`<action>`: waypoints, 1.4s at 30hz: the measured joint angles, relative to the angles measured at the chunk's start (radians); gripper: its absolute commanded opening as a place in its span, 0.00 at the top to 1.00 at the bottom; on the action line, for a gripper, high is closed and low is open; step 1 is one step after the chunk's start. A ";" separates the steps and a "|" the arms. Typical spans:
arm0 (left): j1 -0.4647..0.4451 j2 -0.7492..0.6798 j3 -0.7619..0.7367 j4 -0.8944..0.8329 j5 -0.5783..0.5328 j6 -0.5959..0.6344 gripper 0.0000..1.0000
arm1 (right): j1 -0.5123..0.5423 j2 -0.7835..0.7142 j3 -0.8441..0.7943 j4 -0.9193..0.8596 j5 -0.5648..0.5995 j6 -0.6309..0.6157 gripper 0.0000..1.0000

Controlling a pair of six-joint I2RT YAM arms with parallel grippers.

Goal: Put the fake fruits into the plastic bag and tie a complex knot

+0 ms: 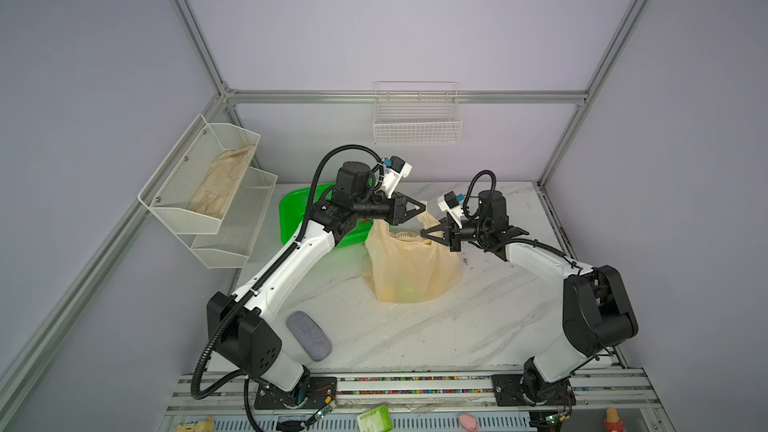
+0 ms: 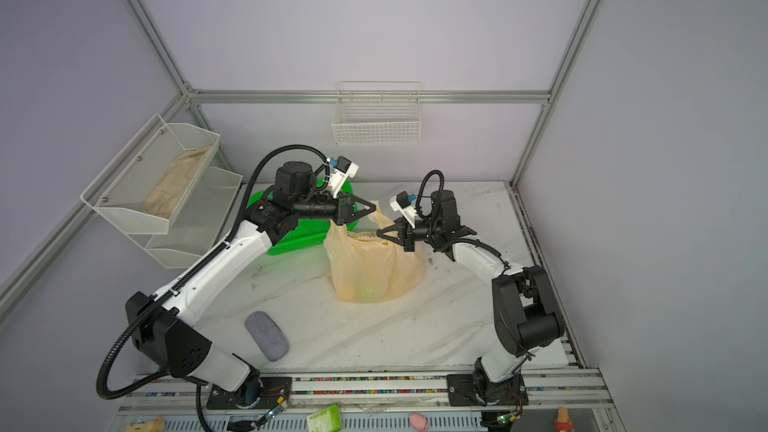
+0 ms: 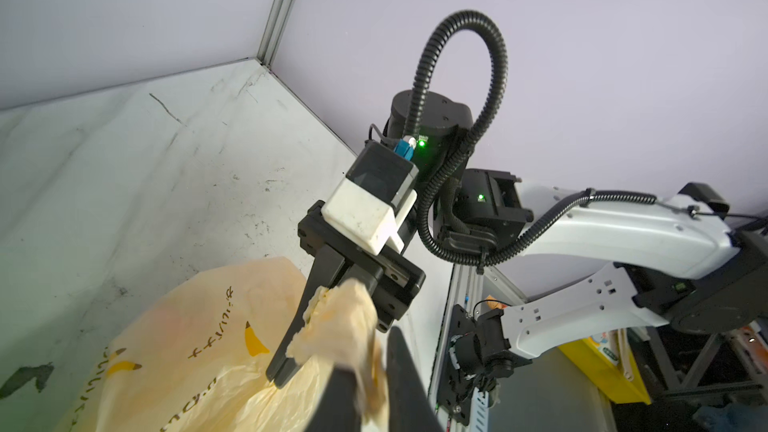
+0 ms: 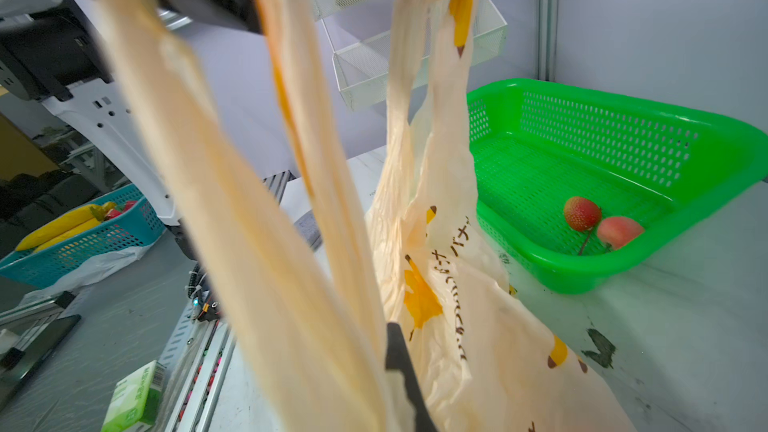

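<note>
Left arm: up from the base at the lower left of both top views, bent at the elbow, forearm slanting toward frame centre, wrist level and pointing right. Left gripper (image 1: pixel 420 206) (image 2: pixel 371 210): fingers drawn to a point, pinched on one handle of the plastic bag (image 1: pixel 411 272) (image 2: pixel 370 272), at the bag's upper edge in the frame. Right arm: up from the lower right, folded sharply at the elbow, wrist level and pointing left. Right gripper (image 1: pixel 424 233) (image 3: pixel 284 369): clamped on a thin fold of the bag, lower down, plainest in the left wrist view. Tips of the two grippers near each other at frame centre, the left one higher in the frame.

Bag itself: upright on the white marbled table (image 1: pixel 415 338), centre of both top views, lower body slumped on the surface, handles drawn up toward the grippers, just right of the green basket (image 1: pixel 293 209). In the right wrist view, handle strands stretched down from the left gripper.

Inside the bag, only a yellow and a green glow through the plastic near its base; cannot tell which fruits. Outside the bag, in the basket, shown only by the right wrist view: a lychee (image 4: pixel 582 213) touching a pink-red fruit (image 4: pixel 619 231). Basket largely hidden behind the left arm in the top views. Left gripper's own fingertips blurred and cut off in its wrist view.
</note>
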 measured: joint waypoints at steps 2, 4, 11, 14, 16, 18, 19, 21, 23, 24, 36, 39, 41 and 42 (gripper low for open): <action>0.002 -0.002 0.000 0.004 -0.015 0.004 0.59 | 0.000 -0.016 -0.026 0.028 0.031 0.028 1.00; 0.005 -0.010 0.000 0.001 -0.028 0.017 0.52 | 0.000 -0.036 -0.048 0.063 0.063 0.058 1.00; 0.034 -0.203 -0.062 -0.006 -0.081 0.090 0.36 | 0.000 -0.084 -0.081 0.142 0.142 0.151 1.00; 0.067 -0.350 -0.140 0.005 -0.109 0.121 0.30 | 0.000 -0.086 -0.084 0.164 0.167 0.188 1.00; 0.096 -0.442 -0.210 0.025 -0.158 0.133 0.25 | 0.000 -0.089 -0.089 0.177 0.180 0.213 1.00; 0.130 -0.508 -0.284 0.049 -0.194 0.132 0.21 | 0.000 -0.093 -0.094 0.187 0.189 0.237 1.00; 0.148 -0.534 -0.325 0.066 -0.213 0.129 0.19 | 0.000 -0.095 -0.096 0.193 0.193 0.246 1.00; 0.185 -0.572 -0.409 0.111 -0.251 0.122 0.15 | 0.000 -0.097 -0.098 0.201 0.200 0.264 1.00; 0.211 -0.584 -0.489 0.178 -0.278 0.103 0.13 | -0.001 -0.098 -0.098 0.208 0.206 0.278 1.00; 0.226 -0.581 -0.534 0.218 -0.287 0.092 0.12 | -0.002 -0.098 -0.098 0.211 0.207 0.283 1.00; 0.361 -0.346 -0.726 0.696 -0.098 0.070 0.11 | -0.017 -0.109 -0.098 0.222 0.212 0.313 1.00; 0.374 -0.293 -0.726 0.741 -0.026 0.110 0.12 | -0.017 -0.120 -0.098 0.223 0.213 0.313 1.00; 0.380 -0.263 -0.726 0.757 0.016 0.139 0.13 | -0.017 -0.122 -0.098 0.224 0.214 0.313 1.00; 0.384 -0.248 -0.726 0.767 0.039 0.154 0.14 | -0.017 -0.122 -0.098 0.224 0.215 0.313 1.00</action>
